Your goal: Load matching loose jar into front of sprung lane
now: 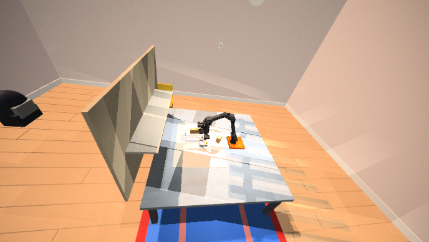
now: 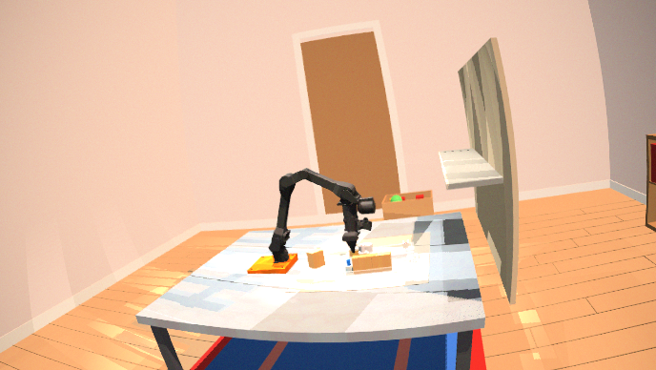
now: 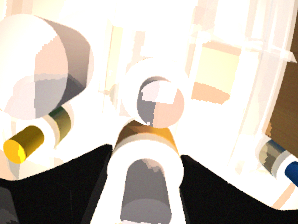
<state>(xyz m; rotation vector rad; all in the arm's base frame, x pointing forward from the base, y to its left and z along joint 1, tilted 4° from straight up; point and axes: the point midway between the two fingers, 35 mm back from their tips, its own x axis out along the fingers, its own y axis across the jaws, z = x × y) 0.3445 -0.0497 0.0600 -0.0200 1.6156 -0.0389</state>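
Jar-stocking is what we are about, and we go from big to small; the table (image 2: pixel 305 315) carries everything, with the arm's orange base (image 2: pixel 273 263) on its left side in the exterior view, placed so that the reach covers the pale mat in the middle; the white, see-through lane fixture (image 2: pixel 373 261) lies on that mat to the right of the base, its open front, by our reading, turned toward the arm so a jar can go in from that end; a small tan block (image 2: pixel 316 258) stands apart between base and fixture and seems to have no part in the job.

We hold the gripper (image 2: pixel 353 247) pointing down just at the near-left end of the fixture; its jaws are clamped on the held jar (image 3: pixel 144 192), a white one with a grey lid, which the wrist view shows between the black fingers; we grip it by the body so that its side can push the row back.

Ahead in the wrist view stands a like jar (image 3: pixel 158 102), grey and pink on its lid, which we take for the lane's own; a yellow-capped jar (image 3: pixel 29 139) lies to the left and a blue-capped one (image 3: pixel 282 163) to the right, both left alone as non-matches; whether our jar touches the lane floor yet we cannot tell.
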